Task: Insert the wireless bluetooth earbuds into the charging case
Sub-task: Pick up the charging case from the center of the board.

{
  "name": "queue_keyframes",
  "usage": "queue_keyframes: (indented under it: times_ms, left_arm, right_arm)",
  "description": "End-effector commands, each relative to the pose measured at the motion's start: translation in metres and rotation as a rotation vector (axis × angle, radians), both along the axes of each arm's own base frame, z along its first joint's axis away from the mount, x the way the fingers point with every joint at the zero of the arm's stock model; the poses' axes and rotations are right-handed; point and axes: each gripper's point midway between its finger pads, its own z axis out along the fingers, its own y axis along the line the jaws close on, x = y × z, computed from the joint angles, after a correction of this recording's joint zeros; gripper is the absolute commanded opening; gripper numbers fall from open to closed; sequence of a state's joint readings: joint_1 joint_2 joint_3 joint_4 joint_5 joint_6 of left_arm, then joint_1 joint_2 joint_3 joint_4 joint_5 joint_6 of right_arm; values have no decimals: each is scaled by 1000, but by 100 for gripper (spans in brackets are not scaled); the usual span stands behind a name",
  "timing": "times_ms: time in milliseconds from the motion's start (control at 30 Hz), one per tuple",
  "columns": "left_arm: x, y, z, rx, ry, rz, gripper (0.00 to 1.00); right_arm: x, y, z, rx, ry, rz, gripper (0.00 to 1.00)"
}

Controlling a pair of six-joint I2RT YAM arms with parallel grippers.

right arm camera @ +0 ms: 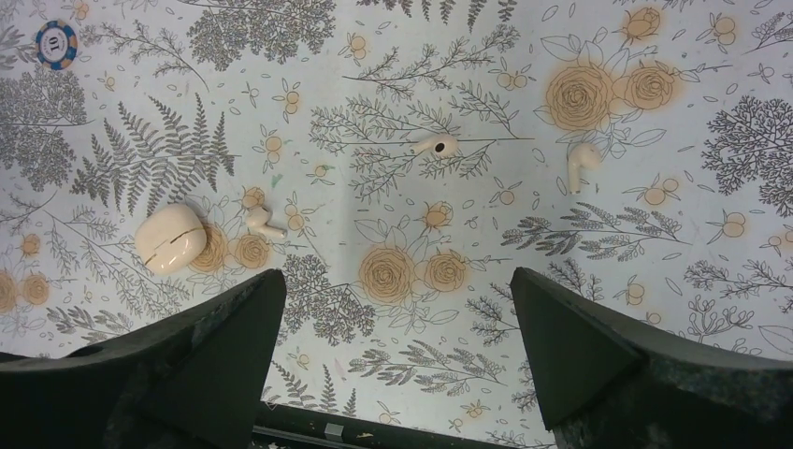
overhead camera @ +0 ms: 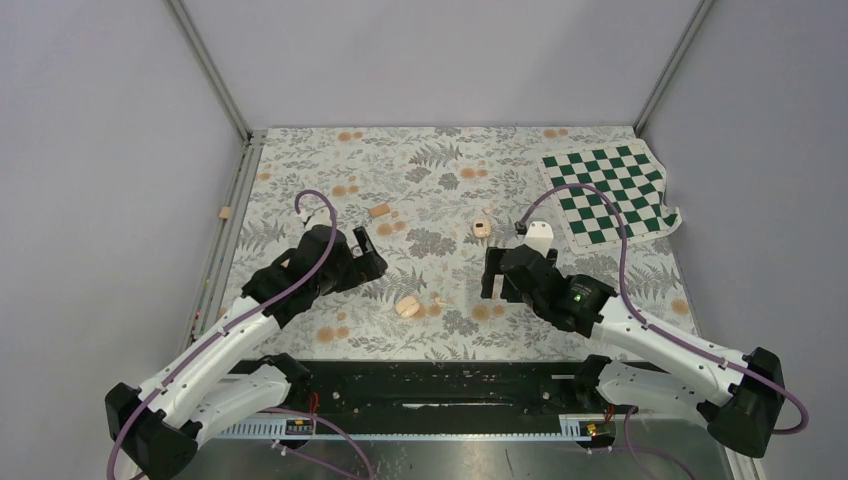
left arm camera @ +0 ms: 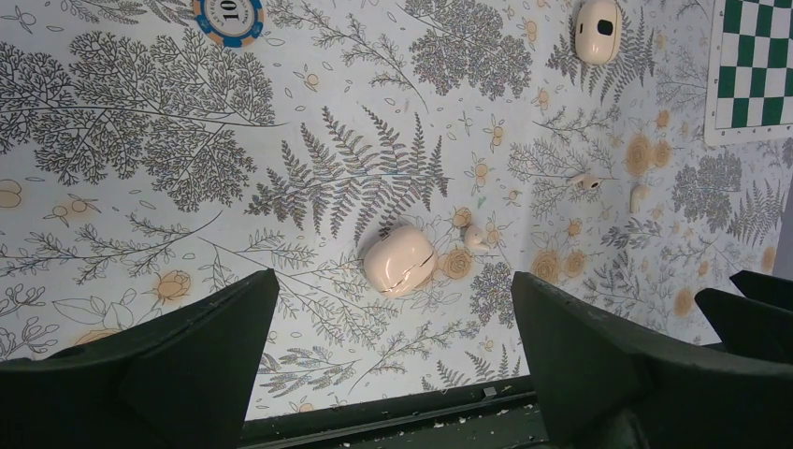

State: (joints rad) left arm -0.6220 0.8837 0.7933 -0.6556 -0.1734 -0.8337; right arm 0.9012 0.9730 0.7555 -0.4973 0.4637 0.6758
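Observation:
The charging case (left arm camera: 399, 260) lies closed on the floral mat, a rounded peach-beige shell with a thin seam; it also shows as the case (overhead camera: 408, 306) and the case (right arm camera: 170, 238). One earbud (left arm camera: 476, 237) rests just beside it. Two more earbuds (right arm camera: 436, 145) (right arm camera: 582, 161) lie farther off on the mat. My left gripper (left arm camera: 393, 285) hangs open above the mat, short of the case, with nothing in it. My right gripper (right arm camera: 397, 273) is also open and empty, to the right of the case. In the top view the left gripper (overhead camera: 372, 255) and right gripper (overhead camera: 492, 272) flank the case.
A second pale rounded piece with a dark hole (left arm camera: 598, 30) lies farther back. A blue poker chip (left arm camera: 229, 14) sits on the mat. A green checkered cloth (overhead camera: 610, 192) covers the back right corner. A flat tan oblong piece (overhead camera: 379, 210) lies at mid back. The black table edge (left arm camera: 393, 421) runs close below the grippers.

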Motion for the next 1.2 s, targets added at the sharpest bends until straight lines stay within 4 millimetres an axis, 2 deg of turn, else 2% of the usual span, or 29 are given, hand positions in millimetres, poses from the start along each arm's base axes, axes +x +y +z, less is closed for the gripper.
queue_keyframes:
  times_ms: [0, 200, 433, 533, 700, 867, 967, 1167]
  left_arm:
    - [12, -1, 23, -16, -70, 17, 99]
    - [9, 0, 18, -16, -68, 12, 99]
    - [4, -2, -5, 7, 14, 7, 97]
    - [-2, -10, -20, 27, 86, -40, 95]
    - [-19, -23, -60, 49, 313, -24, 88]
    - [-24, -42, -78, 50, 402, 18, 90]
    - [-22, -55, -92, 35, 447, 26, 90]
    - [-3, -74, -100, 34, 427, 18, 87]
  right_arm:
    - [5, -6, 13, 25, -46, -49, 100]
    - [1, -1, 10, 48, -43, -13, 100]
    - [0, -3, 7, 38, -30, -24, 100]
    - [0, 1, 7, 51, -31, -1, 100]
    - [-1, 3, 7, 54, -24, 5, 100]
    - [-4, 0, 0, 56, 2, -20, 99]
    - [-5, 1, -3, 52, 13, -17, 99]
    - [-7, -4, -9, 24, 23, -20, 99]
